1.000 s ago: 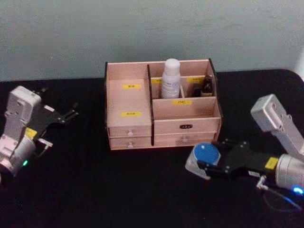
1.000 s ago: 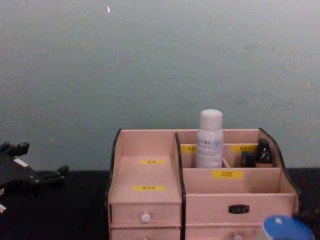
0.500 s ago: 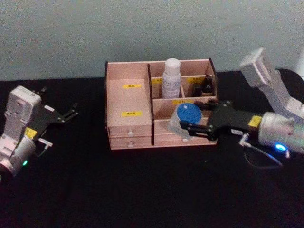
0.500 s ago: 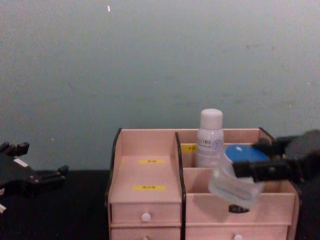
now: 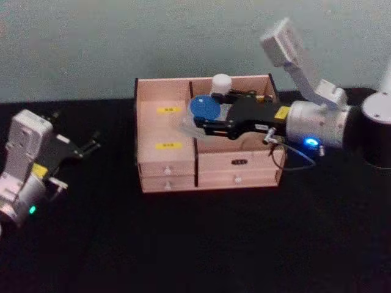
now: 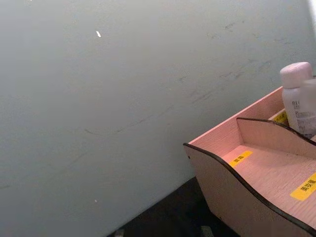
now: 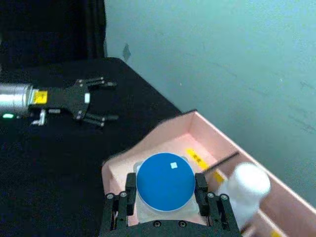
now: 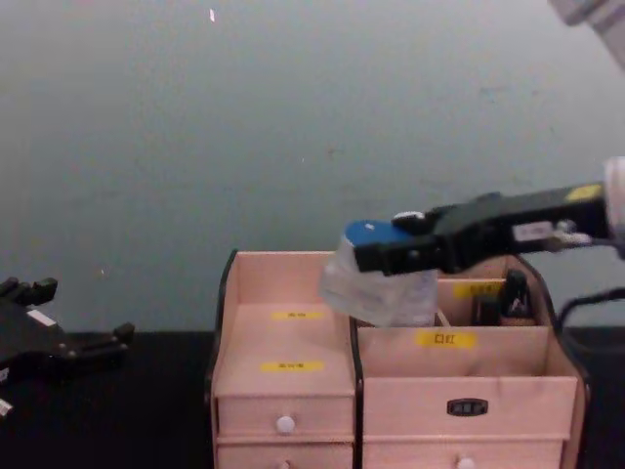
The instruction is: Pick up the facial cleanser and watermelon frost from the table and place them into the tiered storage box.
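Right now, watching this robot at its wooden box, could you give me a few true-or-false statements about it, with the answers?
1. The right gripper holds a blue-lidded jar in the air above the storage box. True.
2. The jar sits down inside a compartment. False: it hangs above the box's upright divider, clamped between the gripper's fingers.
3. A white-capped bottle stands in a back compartment of the box. True.
4. The left gripper grips the box. False: it is open, off to the left over the black table, apart from the box.
5. One drawer is pulled out. False: the drawers are shut.
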Robot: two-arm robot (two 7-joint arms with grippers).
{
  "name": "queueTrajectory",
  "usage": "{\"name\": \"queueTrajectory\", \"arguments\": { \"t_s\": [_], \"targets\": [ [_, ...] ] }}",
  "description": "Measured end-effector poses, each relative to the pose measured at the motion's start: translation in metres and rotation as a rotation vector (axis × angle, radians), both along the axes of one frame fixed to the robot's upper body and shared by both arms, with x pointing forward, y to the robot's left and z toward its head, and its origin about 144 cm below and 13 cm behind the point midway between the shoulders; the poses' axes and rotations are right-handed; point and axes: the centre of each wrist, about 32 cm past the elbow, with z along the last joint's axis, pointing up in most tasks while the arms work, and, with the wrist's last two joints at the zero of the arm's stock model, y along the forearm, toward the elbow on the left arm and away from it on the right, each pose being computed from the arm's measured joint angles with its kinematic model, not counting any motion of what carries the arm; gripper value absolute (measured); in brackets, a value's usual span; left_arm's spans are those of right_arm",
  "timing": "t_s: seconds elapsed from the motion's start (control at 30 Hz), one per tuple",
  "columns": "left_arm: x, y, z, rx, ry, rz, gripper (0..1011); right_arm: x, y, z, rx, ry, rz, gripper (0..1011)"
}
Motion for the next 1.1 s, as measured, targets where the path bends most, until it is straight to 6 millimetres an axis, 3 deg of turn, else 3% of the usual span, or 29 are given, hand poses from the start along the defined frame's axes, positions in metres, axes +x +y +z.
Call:
{"name": "queueTrajectory", "arguments": {
  "t_s": [0.4,1.1],
  "targets": [
    [0.000,0.000,0.000,0.000,0.000,0.000,1001,0.044,0.034,-0.003,0.018,0.035,0.024,720],
    [0.000,0.000,0.000,0.000,0.000,0.000,1001,0.073,0.061,-0.022,-0.029,0.114,0.028,720]
  ]
}}
